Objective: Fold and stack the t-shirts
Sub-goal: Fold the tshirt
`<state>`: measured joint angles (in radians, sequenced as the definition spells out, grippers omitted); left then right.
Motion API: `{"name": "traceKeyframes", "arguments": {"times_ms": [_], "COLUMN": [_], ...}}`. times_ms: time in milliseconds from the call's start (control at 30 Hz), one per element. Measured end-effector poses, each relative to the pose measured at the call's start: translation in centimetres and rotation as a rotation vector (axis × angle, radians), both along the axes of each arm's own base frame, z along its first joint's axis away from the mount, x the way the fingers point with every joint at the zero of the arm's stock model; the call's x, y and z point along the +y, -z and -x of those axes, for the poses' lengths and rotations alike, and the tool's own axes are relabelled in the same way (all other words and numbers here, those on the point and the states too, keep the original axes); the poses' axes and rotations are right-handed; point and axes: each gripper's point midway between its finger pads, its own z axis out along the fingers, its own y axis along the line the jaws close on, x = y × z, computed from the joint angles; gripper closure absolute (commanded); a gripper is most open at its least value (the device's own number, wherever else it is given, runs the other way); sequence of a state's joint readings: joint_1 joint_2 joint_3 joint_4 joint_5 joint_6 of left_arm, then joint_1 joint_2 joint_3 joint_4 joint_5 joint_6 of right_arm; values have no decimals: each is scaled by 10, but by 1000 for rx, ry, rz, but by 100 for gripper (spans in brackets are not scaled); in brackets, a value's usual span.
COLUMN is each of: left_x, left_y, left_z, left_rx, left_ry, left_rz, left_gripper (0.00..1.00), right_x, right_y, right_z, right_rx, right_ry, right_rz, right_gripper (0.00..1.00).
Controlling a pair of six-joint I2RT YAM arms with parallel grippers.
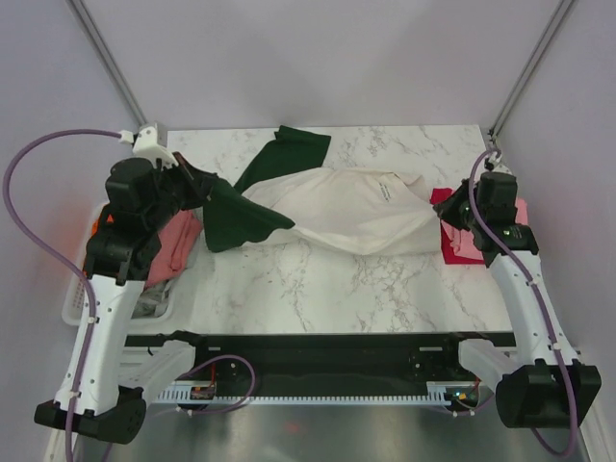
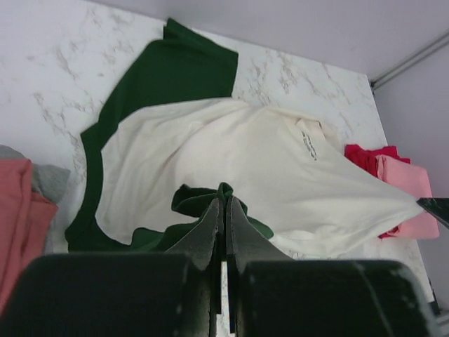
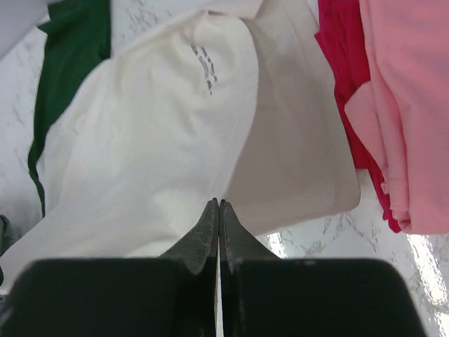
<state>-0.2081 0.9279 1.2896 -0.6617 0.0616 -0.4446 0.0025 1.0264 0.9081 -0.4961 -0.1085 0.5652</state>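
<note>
A: Checking the left gripper (image 2: 224,205) first. What do the fingers show?

B: Clenched tight, no gap, with a bunch of dark green sleeve (image 2: 210,200) pinched at the tips. That sleeve belongs to the cream shirt (image 1: 346,212).

A: And the right gripper (image 3: 219,205)?

B: Also clamped, biting the cream cloth at the opposite end. The overhead view shows the fabric tapering to a point at those fingers.

A: Shirt position?

B: Stretched sideways between the two grippers across the far half of the marble table (image 1: 318,289), sagging in the middle. Second green sleeve (image 1: 289,154) lies flat toward the back edge.

A: Other garments?

B: A pink shirt (image 3: 414,105) lies on a crimson shirt (image 3: 344,77) at the table's right side, beside the right gripper. A rose shirt (image 1: 173,241) and a grey shirt (image 1: 149,300) sit in the white basket (image 1: 77,308) on the left.
</note>
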Motion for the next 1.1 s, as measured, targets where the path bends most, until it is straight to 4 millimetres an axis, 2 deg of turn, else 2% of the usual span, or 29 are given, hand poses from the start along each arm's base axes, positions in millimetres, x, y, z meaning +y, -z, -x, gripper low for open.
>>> {"name": "traceKeyframes", "arguments": {"times_ms": [333, 500, 567, 700, 800, 1000, 1100], "left_x": [28, 38, 41, 46, 46, 49, 53], "left_y": [-132, -188, -206, -234, -261, -329, -364], "left_z": [-11, -3, 6, 36, 70, 160, 209], "left_rx": [-256, -385, -439, -552, -669, -964, -1118], "left_ry": [-133, -178, -182, -175, -147, -79, -62], "left_rz": [-43, -51, -52, -43, -15, 50, 79], "left_gripper": [98, 98, 98, 98, 98, 98, 98], "right_x": [-22, -37, -38, -31, -26, -19, -19], "right_y": [-123, -189, -216, -261, -291, -346, -368], "right_z": [-35, -30, -18, 20, 55, 124, 151], "right_rx": [-242, -391, -465, -619, -735, -959, -1043], "right_ry": [53, 92, 95, 84, 80, 97, 117], "right_rz": [-62, -60, -50, -28, -14, 18, 29], "right_gripper": [100, 100, 100, 100, 100, 100, 100]}}
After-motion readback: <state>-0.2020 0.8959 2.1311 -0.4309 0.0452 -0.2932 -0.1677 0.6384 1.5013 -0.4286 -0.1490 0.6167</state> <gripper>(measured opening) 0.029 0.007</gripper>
